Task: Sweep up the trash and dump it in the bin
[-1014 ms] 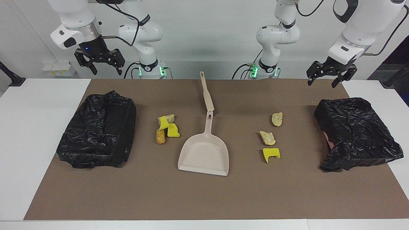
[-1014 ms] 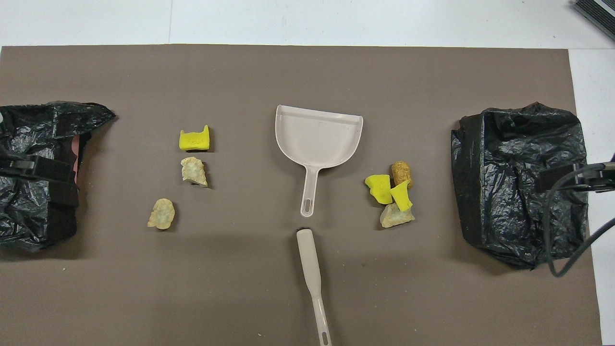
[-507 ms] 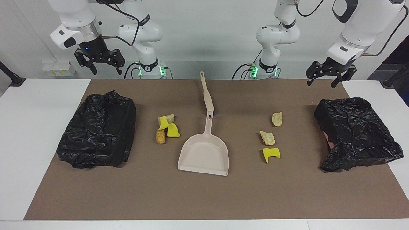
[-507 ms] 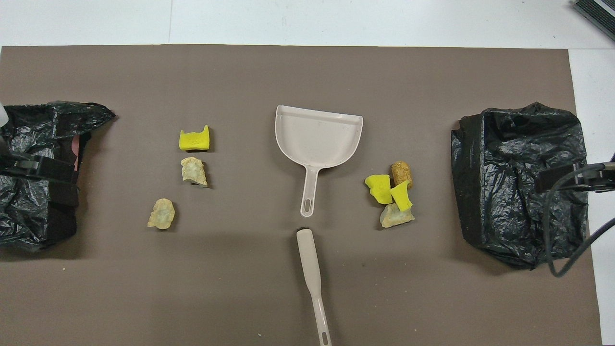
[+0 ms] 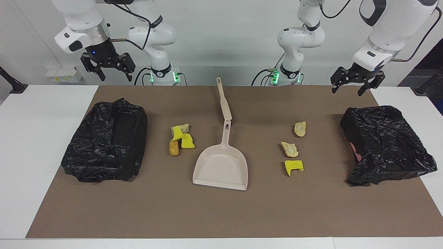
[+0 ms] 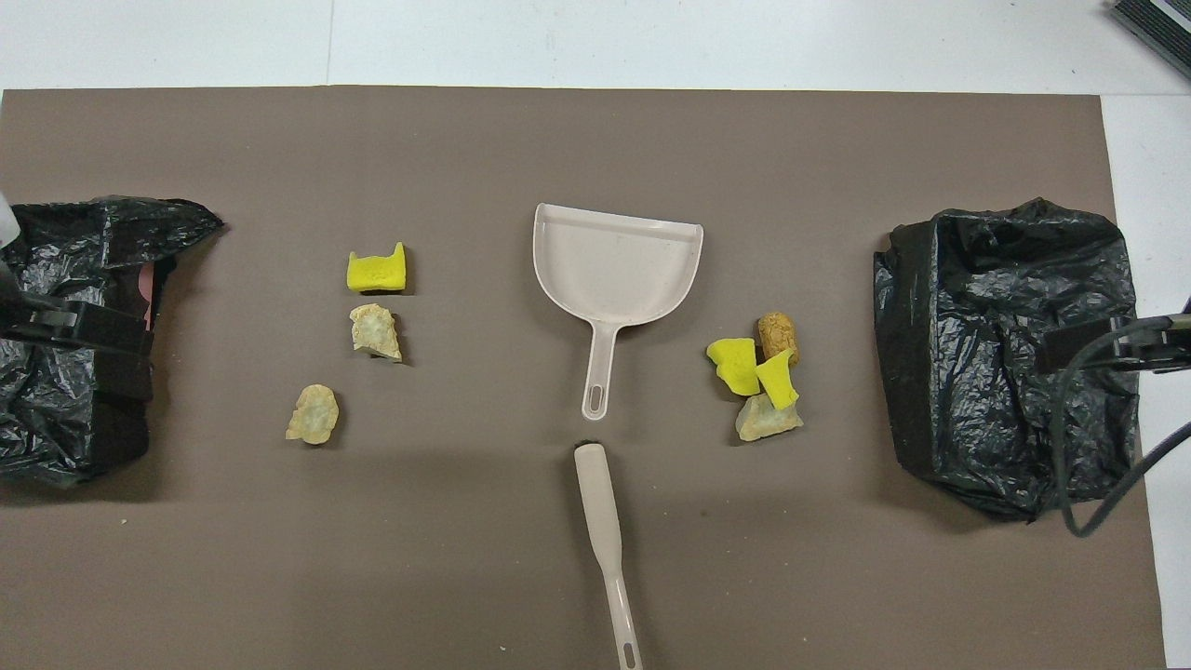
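The trash lies in two groups on the brown mat. Toward the right arm's end are two yellow foam pieces (image 5: 183, 137) (image 6: 749, 370), a beige chunk (image 5: 185, 127) and an orange-brown lump (image 5: 173, 148) (image 6: 778, 333). Toward the left arm's end are two beige chunks (image 5: 300, 128) (image 5: 290, 149) and a yellow piece (image 5: 294, 166) (image 6: 376, 270). Two bins lined with black bags (image 5: 107, 145) (image 5: 384, 143) stand at the ends. My right gripper (image 5: 116, 75) and left gripper (image 5: 347, 91) hang open and empty, high over the table.
A beige dustpan (image 5: 221, 167) (image 6: 614, 265) lies mid-mat, its handle toward the robots. A beige brush handle (image 5: 224, 102) (image 6: 600, 516) lies in line with it, nearer the robots. White table borders the mat (image 5: 207, 214).
My left gripper has barely moved. My right gripper has barely shifted. Nothing on the mat has moved.
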Action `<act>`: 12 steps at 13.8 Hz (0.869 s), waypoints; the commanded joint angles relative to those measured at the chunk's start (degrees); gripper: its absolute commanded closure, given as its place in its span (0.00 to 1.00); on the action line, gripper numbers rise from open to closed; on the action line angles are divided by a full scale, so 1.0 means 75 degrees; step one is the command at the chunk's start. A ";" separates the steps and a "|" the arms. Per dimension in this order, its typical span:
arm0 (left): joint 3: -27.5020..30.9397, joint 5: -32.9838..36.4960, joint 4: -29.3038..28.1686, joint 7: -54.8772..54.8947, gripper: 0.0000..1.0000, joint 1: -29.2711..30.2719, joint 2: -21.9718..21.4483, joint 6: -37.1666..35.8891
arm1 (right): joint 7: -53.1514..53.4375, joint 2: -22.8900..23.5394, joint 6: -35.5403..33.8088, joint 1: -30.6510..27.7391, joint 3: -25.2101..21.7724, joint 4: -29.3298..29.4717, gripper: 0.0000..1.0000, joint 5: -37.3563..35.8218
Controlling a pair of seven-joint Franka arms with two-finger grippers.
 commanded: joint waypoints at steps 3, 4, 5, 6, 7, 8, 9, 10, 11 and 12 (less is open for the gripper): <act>0.0005 -0.0027 -0.0135 0.0178 0.00 -0.0048 0.0026 0.0078 | -0.0234 -0.0051 -0.0007 -0.0106 0.0030 -0.0001 0.00 0.0164; -0.0018 -0.0027 -0.0437 0.0295 0.00 -0.0071 -0.0032 0.0229 | -0.0234 -0.0051 -0.0007 -0.0106 0.0030 -0.0001 0.00 0.0164; -0.0030 -0.0027 -0.0707 0.0319 0.00 -0.0234 -0.0125 0.0405 | -0.0234 -0.0051 -0.0007 -0.0106 0.0030 -0.0001 0.00 0.0164; -0.0019 -0.0027 -0.1046 0.0261 0.00 -0.0479 -0.0173 0.0592 | -0.0234 -0.0051 -0.0007 -0.0106 0.0030 -0.0001 0.00 0.0164; -0.0030 -0.0027 -0.1444 0.0226 0.00 -0.0702 -0.0336 0.0884 | -0.0234 -0.0051 -0.0007 -0.0106 0.0030 -0.0001 0.00 0.0164; -0.0030 -0.0027 -0.1819 0.0098 0.00 -0.0936 -0.0476 0.1247 | -0.0234 -0.0051 -0.0007 -0.0106 0.0030 -0.0001 0.00 0.0164; -0.0030 -0.0038 -0.2160 -0.0321 0.00 -0.1275 -0.0582 0.1494 | -0.0234 -0.0051 -0.0007 -0.0106 0.0030 -0.0001 0.00 0.0164; -0.0030 -0.0038 -0.2418 -0.0905 0.00 -0.1615 -0.0676 0.1566 | -0.0234 -0.0051 -0.0007 -0.0106 0.0030 -0.0001 0.00 0.0164; -0.0042 -0.0038 -0.2572 -0.1352 0.00 -0.1989 -0.0723 0.1671 | -0.0234 -0.0051 -0.0007 -0.0106 0.0030 -0.0001 0.00 0.0164; -0.0030 -0.0050 -0.2712 -0.1832 0.00 -0.2399 -0.0736 0.1753 | -0.0234 -0.0051 -0.0007 -0.0106 0.0030 -0.0001 0.00 0.0164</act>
